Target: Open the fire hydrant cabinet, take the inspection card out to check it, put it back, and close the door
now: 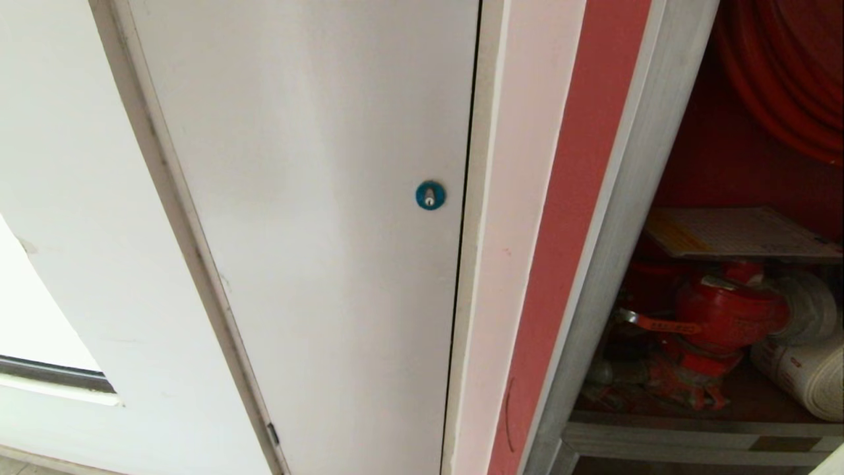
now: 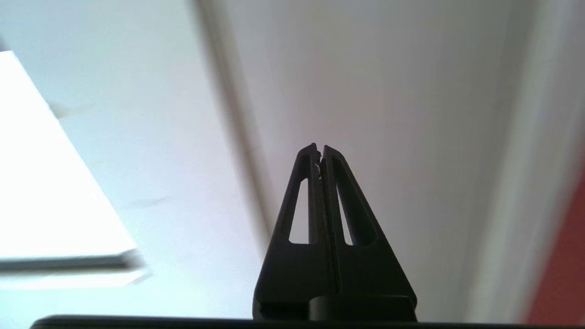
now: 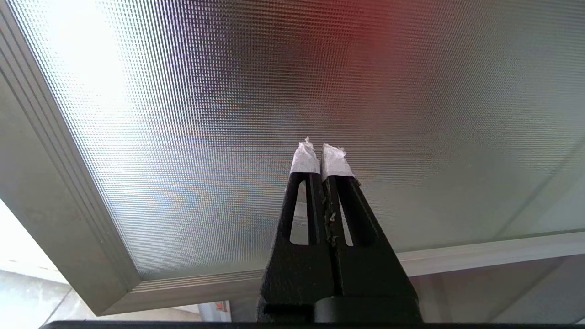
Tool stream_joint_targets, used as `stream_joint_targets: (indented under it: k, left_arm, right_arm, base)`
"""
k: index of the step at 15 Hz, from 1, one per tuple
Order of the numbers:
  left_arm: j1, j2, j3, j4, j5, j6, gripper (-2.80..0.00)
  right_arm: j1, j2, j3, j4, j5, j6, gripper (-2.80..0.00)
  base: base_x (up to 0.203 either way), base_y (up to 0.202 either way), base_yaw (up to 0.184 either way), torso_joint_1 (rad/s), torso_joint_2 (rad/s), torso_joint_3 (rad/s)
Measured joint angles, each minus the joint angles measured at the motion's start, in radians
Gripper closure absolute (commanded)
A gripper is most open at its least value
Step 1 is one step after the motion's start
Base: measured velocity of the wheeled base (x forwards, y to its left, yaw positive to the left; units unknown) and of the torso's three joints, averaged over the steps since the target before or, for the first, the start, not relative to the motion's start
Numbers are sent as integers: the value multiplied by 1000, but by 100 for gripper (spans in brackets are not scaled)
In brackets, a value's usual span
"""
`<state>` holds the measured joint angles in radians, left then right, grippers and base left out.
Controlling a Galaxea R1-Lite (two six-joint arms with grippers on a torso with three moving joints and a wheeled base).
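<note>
The fire hydrant cabinet (image 1: 620, 218) stands open at the right of the head view, its silver frame around a red interior. Inside, the inspection card (image 1: 738, 234) lies flat on top of the red valve (image 1: 725, 313), under the red hose reel (image 1: 784, 86). Neither arm shows in the head view. My left gripper (image 2: 319, 148) is shut and empty, pointing at a plain white panel. My right gripper (image 3: 321, 148), its fingertips wrapped in white tape, is shut and empty close in front of the door's patterned glass (image 3: 228, 114) and silver frame (image 3: 55, 183).
A plain white door (image 1: 316, 198) with a small blue round lock (image 1: 430, 195) fills the middle of the head view, left of the cabinet. A rolled white hose (image 1: 804, 369) lies beside the valve on the cabinet's shelf. A red strip (image 1: 567, 218) runs along the cabinet's frame.
</note>
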<state>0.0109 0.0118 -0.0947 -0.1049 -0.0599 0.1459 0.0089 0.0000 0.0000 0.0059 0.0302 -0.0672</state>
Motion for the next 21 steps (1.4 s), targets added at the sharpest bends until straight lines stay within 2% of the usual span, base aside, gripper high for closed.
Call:
stream_joint_targets:
  k: [1,2,5,7,10,12,21]
  left_arm:
    - [-1,-6,41,-21,60,39,0]
    - [-1,-8,69,-44,96,46,0]
    - [-1,-12,90,36,64,-35,0]
    - [-1,-13,93,104,40,-63,0]
    - [-2,-13,94,107,40,-80,0]
    - [-2,-13,95,106,47,-124,0]
    - [-2,-12,95,104,55,-137,0]
  right_arm:
    - [0,0,0,0,0,0,0]
    - [0,0,0,0,0,0,0]
    - [0,0,0,0,0,0,0]
    - [0,0,0,0,0,0,0]
    - [0,0,0,0,0,0,0]
    - [0,0,0,0,0,0,0]
    - [0,0,0,0,0,0,0]
  base:
    - [0,0,0,0,0,0]
    - [0,0,0,0,0,0]
    - [0,0,0,0,0,0]
    - [0,0,0,0,0,0]
    - [0,0,0,0,0,0]
    - [0,0,0,0,0,0]
    - [0,0,0,0,0,0]
